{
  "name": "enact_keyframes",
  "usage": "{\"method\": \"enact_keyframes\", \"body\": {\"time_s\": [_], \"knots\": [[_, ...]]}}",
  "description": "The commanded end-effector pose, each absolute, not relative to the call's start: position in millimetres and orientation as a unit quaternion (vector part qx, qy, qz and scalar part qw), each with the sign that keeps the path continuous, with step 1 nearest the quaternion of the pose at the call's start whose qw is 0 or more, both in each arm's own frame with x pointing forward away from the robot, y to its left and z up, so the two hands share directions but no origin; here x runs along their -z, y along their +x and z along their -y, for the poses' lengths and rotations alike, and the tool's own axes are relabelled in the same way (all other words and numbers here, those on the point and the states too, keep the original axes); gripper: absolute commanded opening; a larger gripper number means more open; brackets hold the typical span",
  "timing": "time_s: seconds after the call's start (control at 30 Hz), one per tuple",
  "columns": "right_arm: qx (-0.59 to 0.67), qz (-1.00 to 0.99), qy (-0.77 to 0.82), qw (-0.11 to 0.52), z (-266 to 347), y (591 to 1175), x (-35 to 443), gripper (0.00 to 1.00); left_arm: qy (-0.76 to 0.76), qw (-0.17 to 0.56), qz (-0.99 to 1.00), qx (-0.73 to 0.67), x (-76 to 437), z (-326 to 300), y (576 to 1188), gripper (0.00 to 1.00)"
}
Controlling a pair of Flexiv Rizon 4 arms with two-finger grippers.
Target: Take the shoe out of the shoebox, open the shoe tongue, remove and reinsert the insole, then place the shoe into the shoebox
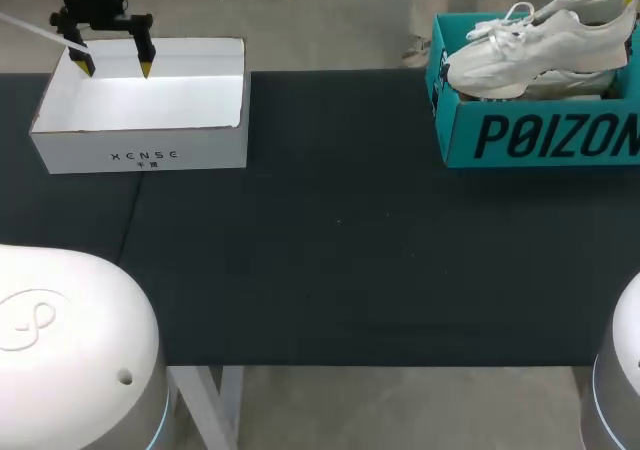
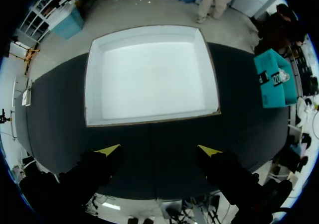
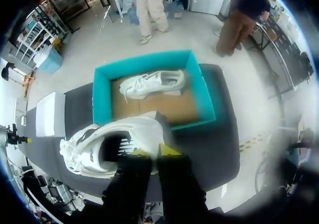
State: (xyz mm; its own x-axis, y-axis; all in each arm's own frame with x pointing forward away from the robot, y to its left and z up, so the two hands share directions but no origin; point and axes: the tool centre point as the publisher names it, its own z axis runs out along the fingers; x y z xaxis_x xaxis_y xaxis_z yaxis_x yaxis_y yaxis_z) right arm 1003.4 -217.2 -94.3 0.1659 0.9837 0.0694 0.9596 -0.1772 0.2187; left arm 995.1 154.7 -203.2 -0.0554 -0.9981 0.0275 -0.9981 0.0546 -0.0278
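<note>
Shoebox R on table, box far L

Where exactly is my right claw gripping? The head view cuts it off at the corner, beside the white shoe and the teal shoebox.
Observer: The right claw looks shut on the white shoe, close to its opening.
Operator: Is that shoe inside the box?
Observer: No, it is held up above the rim of the teal shoebox.
Operator: Anything else inside?
Observer: A second shoe lies on the brown cardboard floor.
</note>
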Motion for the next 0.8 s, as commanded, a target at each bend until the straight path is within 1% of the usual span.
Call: {"method": "enact_keyframes", "body": {"time_s": [0.03,0.47,0.8], "knots": [[-0.119,-0.632,0.76,0.095,190.5,938.9,112.7,0.0,0.687,0.0,0.726,-0.019,202.7,-154.6,994.7,1.0],[-0.112,-0.595,0.794,0.059,127.5,846.6,175.4,0.0,0.687,0.0,0.726,-0.019,202.7,-154.6,994.7,1.0],[-0.106,-0.602,0.791,0.023,82.1,810.0,229.8,0.0,0.687,0.0,0.726,-0.019,202.7,-154.6,994.7,1.0]]}}
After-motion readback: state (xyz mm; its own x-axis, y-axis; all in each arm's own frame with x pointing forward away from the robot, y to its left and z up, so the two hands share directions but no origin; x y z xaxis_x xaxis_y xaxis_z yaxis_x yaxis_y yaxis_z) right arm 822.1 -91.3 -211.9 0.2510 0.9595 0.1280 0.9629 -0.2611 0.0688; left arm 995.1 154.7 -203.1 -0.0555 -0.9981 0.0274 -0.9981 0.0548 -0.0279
